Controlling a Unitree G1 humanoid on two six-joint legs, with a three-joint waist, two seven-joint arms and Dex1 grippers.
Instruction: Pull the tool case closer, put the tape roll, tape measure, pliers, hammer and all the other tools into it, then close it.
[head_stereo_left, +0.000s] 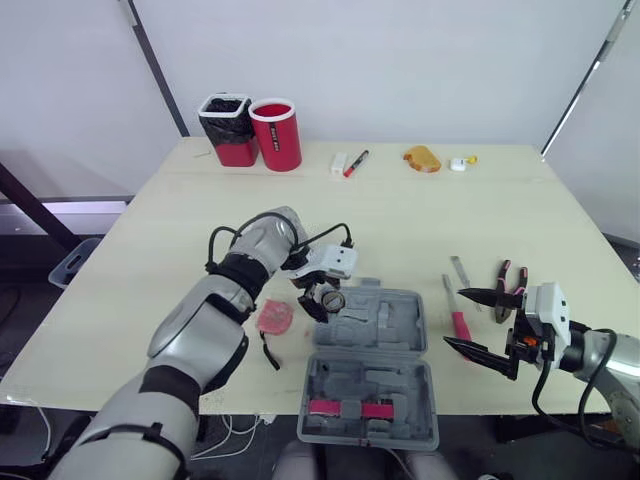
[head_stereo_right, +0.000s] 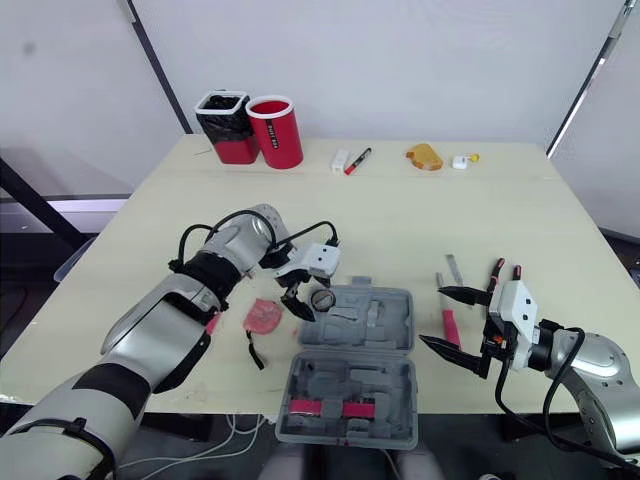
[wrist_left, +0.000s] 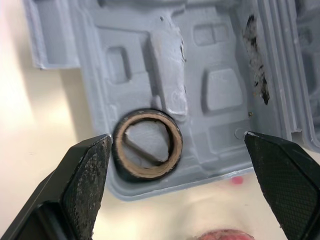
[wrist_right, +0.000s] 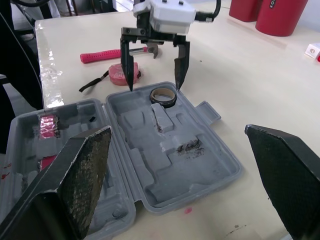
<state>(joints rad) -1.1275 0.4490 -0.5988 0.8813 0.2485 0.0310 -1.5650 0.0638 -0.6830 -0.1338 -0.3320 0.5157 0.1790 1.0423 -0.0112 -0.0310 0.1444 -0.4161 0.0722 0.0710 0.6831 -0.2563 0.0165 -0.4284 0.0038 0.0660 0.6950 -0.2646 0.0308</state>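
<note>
The grey tool case (head_stereo_left: 400, 335) lies open at the table's near edge. A brown-cored black tape roll (wrist_left: 147, 145) rests in the far-left corner of its far half (wrist_right: 190, 165). My left gripper (wrist_right: 153, 86) hangs open just above the roll (head_stereo_left: 333, 300), one finger (wrist_left: 85, 175) close beside it. A pink tape measure (head_stereo_left: 274, 318) with a black strap lies left of the case. The pink-handled hammer (wrist_right: 100, 54) lies beyond it. Red-handled pliers (head_stereo_left: 508, 285) and a red-handled tool (head_stereo_left: 458, 318) lie right of the case. My right gripper (head_stereo_left: 453, 317) is open there, holding nothing.
At the table's far edge stand a red cup (head_stereo_left: 276, 135) and a black-lined bin (head_stereo_left: 228, 128), with a marker (head_stereo_left: 355, 163), an orange item (head_stereo_left: 422, 158) and small white bits nearby. A small metal piece (head_stereo_left: 459, 270) lies near the pliers. Pink labels (head_stereo_left: 350, 408) sit in the case's near half.
</note>
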